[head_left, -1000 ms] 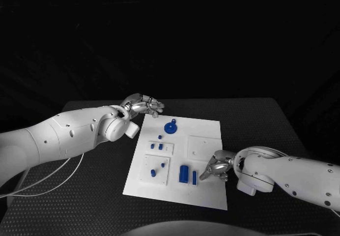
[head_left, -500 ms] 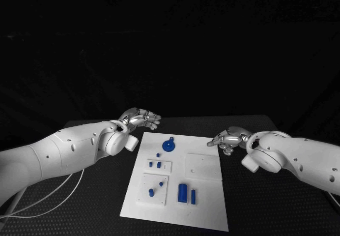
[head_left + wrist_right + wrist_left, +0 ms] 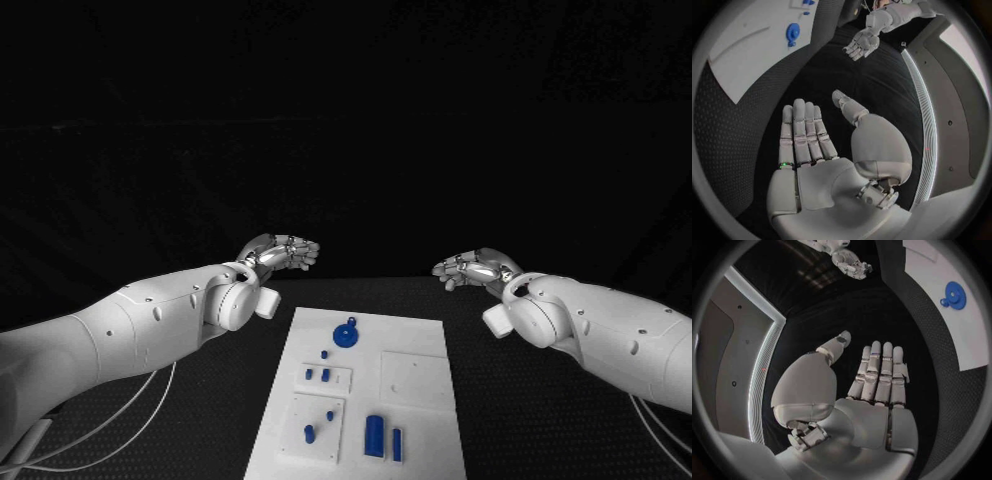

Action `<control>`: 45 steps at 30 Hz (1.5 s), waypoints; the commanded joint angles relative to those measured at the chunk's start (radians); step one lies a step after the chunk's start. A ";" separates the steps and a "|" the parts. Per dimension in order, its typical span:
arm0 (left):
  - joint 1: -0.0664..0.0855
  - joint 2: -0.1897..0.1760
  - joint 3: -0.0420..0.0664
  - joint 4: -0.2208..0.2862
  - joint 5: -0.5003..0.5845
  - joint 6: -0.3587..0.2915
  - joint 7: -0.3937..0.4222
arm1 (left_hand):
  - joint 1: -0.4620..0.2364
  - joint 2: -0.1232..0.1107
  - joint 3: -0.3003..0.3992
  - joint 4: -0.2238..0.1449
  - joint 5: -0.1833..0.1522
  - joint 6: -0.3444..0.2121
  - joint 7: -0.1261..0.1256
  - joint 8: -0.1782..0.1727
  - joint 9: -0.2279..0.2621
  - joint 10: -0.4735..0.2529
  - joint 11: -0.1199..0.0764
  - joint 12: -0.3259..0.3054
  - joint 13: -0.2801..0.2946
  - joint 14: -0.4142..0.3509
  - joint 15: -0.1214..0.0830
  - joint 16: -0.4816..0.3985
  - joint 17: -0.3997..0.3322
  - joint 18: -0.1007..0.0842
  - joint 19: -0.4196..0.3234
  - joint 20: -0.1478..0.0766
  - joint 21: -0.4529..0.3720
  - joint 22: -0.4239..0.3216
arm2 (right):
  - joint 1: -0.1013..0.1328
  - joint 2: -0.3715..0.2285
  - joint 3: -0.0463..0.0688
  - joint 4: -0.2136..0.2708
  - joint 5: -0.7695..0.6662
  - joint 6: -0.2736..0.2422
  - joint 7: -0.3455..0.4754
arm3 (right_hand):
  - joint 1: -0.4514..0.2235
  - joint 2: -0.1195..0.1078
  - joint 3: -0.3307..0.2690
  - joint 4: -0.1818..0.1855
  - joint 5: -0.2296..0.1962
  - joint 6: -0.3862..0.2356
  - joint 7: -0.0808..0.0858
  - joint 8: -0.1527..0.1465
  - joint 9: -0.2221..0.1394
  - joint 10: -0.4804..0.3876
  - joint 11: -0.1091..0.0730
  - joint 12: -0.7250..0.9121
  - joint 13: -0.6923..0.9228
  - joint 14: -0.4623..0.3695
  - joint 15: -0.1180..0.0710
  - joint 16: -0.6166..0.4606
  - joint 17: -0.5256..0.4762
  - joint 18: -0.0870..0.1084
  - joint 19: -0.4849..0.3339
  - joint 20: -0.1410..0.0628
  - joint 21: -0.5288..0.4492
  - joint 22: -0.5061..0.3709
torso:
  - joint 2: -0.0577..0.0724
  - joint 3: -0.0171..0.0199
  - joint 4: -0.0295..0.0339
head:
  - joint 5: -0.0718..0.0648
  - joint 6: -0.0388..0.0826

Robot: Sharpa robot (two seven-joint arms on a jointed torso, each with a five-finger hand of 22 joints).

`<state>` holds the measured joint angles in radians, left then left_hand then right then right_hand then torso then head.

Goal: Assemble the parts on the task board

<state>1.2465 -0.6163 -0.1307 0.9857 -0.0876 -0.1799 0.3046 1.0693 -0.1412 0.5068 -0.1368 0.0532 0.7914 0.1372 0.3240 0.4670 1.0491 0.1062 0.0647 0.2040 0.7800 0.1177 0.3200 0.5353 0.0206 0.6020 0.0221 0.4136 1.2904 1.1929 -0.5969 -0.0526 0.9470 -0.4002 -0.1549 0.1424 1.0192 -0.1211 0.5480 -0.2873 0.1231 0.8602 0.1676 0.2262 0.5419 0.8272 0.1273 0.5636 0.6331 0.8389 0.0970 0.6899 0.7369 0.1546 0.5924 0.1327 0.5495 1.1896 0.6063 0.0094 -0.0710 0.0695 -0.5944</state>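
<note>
Blue on white, closest to me: two upright-looking bars (image 3: pixel 384 437) side by side near the front edge of the task board (image 3: pixel 418 420), both with their long axes running front to back, away from me. Just to their left sits a raised white square with a small blue peg (image 3: pixel 309 433) and a second little piece on it. Going farther out, two small blue blocks (image 3: pixel 317 375) sit on their own small plate, with a bare white square (image 3: pixel 415 372) across from them on the right half of the board. Farther still, the round blue gear (image 3: pixel 346 334), the last part before the board's far edge.

And beyond that edge, my hands. My left hand (image 3: pixel 284 252) hangs up past the far-left corner; my right hand (image 3: pixel 473 267) hangs past the far-right corner. Both are empty: in the wrist views the fingers lie straight and flat, thumbs out, nothing in either palm.

So every part lies back toward me and below my fingers. The gear sits on the left half of the board, so I judge my left hand the nearer one to it; the bars lie right of centre, a longer reach back that I'd give to my right.
</note>
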 commanded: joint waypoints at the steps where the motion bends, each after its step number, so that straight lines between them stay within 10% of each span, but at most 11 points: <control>1: 0.000 0.009 0.000 -0.015 0.063 -0.011 0.054 | -0.013 -0.008 -0.002 -0.001 -0.003 -0.025 -0.004 -0.015 -0.006 -0.039 -0.001 -0.002 -0.022 -0.041 0.001 -0.028 -0.013 -0.021 -0.032 0.010 -0.031 -0.011 | -0.010 0.010 0.008 -0.020 0.082 0.029 0.093 | 0.001 0.011 -0.006 0.000 0.001 -0.021 -0.003 -0.001 -0.005 0.031 0.012 -0.120 -0.161 -0.004 0.034 -0.135 -0.103 -0.011 -0.041 0.025 -0.078 -0.050 | -0.015 0.0013 -0.0018 | 0.005 0.019; 8: 0.001 0.007 0.000 -0.015 0.063 0.001 0.054 | -0.018 -0.011 -0.004 0.005 -0.003 -0.030 -0.005 -0.016 -0.007 -0.049 -0.001 0.000 -0.035 -0.053 0.005 -0.037 -0.018 -0.021 -0.040 0.017 -0.047 -0.016 | -0.011 0.003 0.019 -0.025 0.097 0.027 0.104 | -0.020 0.034 -0.048 -0.001 0.018 -0.038 -0.012 0.008 -0.032 0.090 0.016 -0.276 -0.391 -0.003 0.048 -0.292 -0.236 0.008 -0.041 0.063 -0.217 -0.158 | -0.016 0.0019 0.0092 | 0.002 0.042; 9: 0.000 0.005 0.000 -0.013 0.036 -0.004 0.025 | -0.330 0.141 -0.507 0.137 -0.053 -0.791 -0.137 -0.324 -0.467 -1.049 -0.106 -0.065 -0.204 -0.780 -0.118 -0.320 -0.535 -0.021 -0.602 -0.022 -0.414 -0.402 | -0.011 0.006 0.018 -0.027 0.059 0.007 0.056 | -1.019 0.121 -0.548 0.287 -0.123 -0.860 -0.168 -0.226 -0.542 -0.827 -0.127 -0.564 -0.633 -0.839 -0.097 -0.690 -0.737 -0.155 -0.592 -0.133 -0.550 -0.468 | -0.015 0.0009 0.0043 | 0.001 0.032; 10: -0.001 0.004 0.001 -0.011 0.036 -0.007 0.026 | -0.352 0.141 -0.507 0.137 -0.053 -0.791 -0.137 -0.324 -0.467 -1.049 -0.106 -0.065 -0.204 -0.780 -0.118 -0.320 -0.535 -0.021 -0.602 -0.022 -0.414 -0.427 | -0.012 0.005 0.018 -0.024 0.061 0.004 0.058 | -1.019 0.121 -0.548 0.287 -0.123 -0.860 -0.168 -0.226 -0.542 -0.827 -0.127 -0.564 -0.633 -0.839 -0.097 -0.690 -0.737 -0.155 -0.592 -0.133 -0.550 -0.488 | -0.016 0.0007 0.0057 | 0.000 0.031; 11: -0.003 0.003 0.002 -0.006 0.036 -0.012 0.028 | -1.069 0.141 -0.507 0.137 -0.053 -0.791 -0.137 -0.324 -0.467 -1.049 -0.106 -0.065 -0.204 -0.780 -0.118 -0.320 -0.535 -0.021 -0.602 -0.022 -0.414 -0.455 | -0.013 0.004 0.018 -0.019 0.064 -0.001 0.060 | -1.019 0.121 -0.548 0.287 -0.123 -0.860 -0.168 -0.226 -0.542 -0.827 -0.127 -0.564 -0.633 -0.839 -0.097 -0.690 -0.737 -0.155 -0.592 -0.133 -0.550 -1.190 | -0.017 0.0003 0.0080 | -0.003 0.030; 15: -0.018 -0.010 0.012 0.040 0.040 -0.057 0.042 | -1.069 0.141 -0.507 0.137 -0.053 -0.791 -0.137 -0.324 -0.467 -1.049 -0.106 -0.065 -0.204 -0.780 -0.118 -0.320 -0.535 -0.021 -0.602 -0.022 -0.414 -0.589 | -0.022 -0.010 0.021 0.027 0.088 -0.045 0.083 | -1.019 0.121 -0.548 0.287 -0.123 -0.860 -0.168 -0.226 -0.542 -0.827 -0.127 -0.564 -0.633 -0.839 -0.097 -0.690 -0.737 -0.155 -0.592 -0.133 -0.550 -1.190 | -0.033 -0.0030 0.0297 | -0.026 0.018; 16: -0.023 -0.015 0.015 0.056 0.042 -0.072 0.047 | -1.069 0.141 -0.507 0.137 -0.053 -0.791 -0.137 -0.324 -0.467 -1.049 -0.106 -0.065 -0.204 -0.780 -0.118 -0.320 -0.535 -0.021 -0.602 -0.022 -0.414 -1.290 | -0.025 -0.014 0.021 0.043 0.096 -0.060 0.090 | -1.019 0.121 -0.548 0.287 -0.123 -0.860 -0.168 -0.226 -0.542 -0.827 -0.127 -0.564 -0.633 -0.839 -0.097 -0.690 -0.737 -0.155 -0.592 -0.133 -0.550 -1.190 | -0.038 -0.0042 0.0372 | -0.034 0.013; 22: -0.072 -0.057 0.048 0.207 0.055 -0.220 0.095 | -1.069 0.141 -0.507 0.137 -0.053 -0.791 -0.137 -0.324 -0.467 -1.049 -0.106 -0.065 -0.204 -0.780 -0.118 -0.320 -0.535 -0.021 -0.602 -0.022 -0.414 -1.290 | -0.056 -0.058 0.030 0.194 0.175 -0.204 0.165 | -1.019 0.121 -0.548 0.287 -0.123 -0.860 -0.168 -0.226 -0.542 -0.827 -0.127 -0.564 -0.633 -0.839 -0.097 -0.690 -0.737 -0.155 -0.592 -0.133 -0.550 -1.190 | -0.061 -0.0091 0.0692 | -0.068 -0.005; 34: -0.176 -0.146 0.117 0.521 0.082 -0.528 0.195 | -1.069 0.141 -0.507 0.137 -0.053 -0.791 -0.137 -0.324 -0.467 -1.049 -0.106 -0.065 -0.204 -0.780 -0.118 -0.320 -0.535 -0.021 -0.602 -0.022 -0.414 -1.290 | -0.124 -0.156 0.048 0.532 0.352 -0.528 0.332 | -1.019 0.121 -0.548 0.287 -0.123 -0.860 -0.168 -0.226 -0.542 -0.827 -0.127 -0.564 -0.633 -0.839 -0.097 -0.690 -0.737 -0.155 -0.592 -0.133 -0.550 -1.190 | -0.062 -0.0094 0.0710 | -0.070 -0.006; 45: -0.196 -0.164 0.131 0.584 0.088 -0.590 0.215 | -1.069 0.141 -0.507 0.137 -0.053 -0.791 -0.137 -0.324 -0.467 -1.049 -0.106 -0.065 -0.204 -0.780 -0.118 -0.320 -0.535 -0.021 -0.602 -0.022 -0.414 -1.290 | -0.143 -0.183 0.053 0.623 0.400 -0.615 0.378 | -1.019 0.121 -0.548 0.287 -0.123 -0.860 -0.168 -0.226 -0.542 -0.827 -0.127 -0.564 -0.633 -0.839 -0.097 -0.690 -0.737 -0.155 -0.592 -0.133 -0.550 -1.190 | -0.062 -0.0094 0.0710 | -0.070 -0.006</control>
<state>1.0498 -0.7801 -0.0013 1.5665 -0.0055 -0.7237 0.4826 0.0072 0.0004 0.0035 -0.0004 0.0047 0.0052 -0.0001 0.0031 0.0009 0.0053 0.0001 0.0068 0.0009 0.0036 0.0001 0.0035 0.0009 0.0079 0.0034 0.0001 0.0035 0.0011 1.0505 -0.7775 -0.0008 1.5676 -0.0303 -0.7205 0.4732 0.0057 0.0000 0.0044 -0.0001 0.0036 0.0045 -0.0001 0.0035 0.0008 0.0036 0.0000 0.0035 0.0009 0.0047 0.0004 0.0035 0.0009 0.0138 0.0048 -0.0003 0.0035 0.0009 0.5443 0.0000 0.0000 0.0000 -0.6000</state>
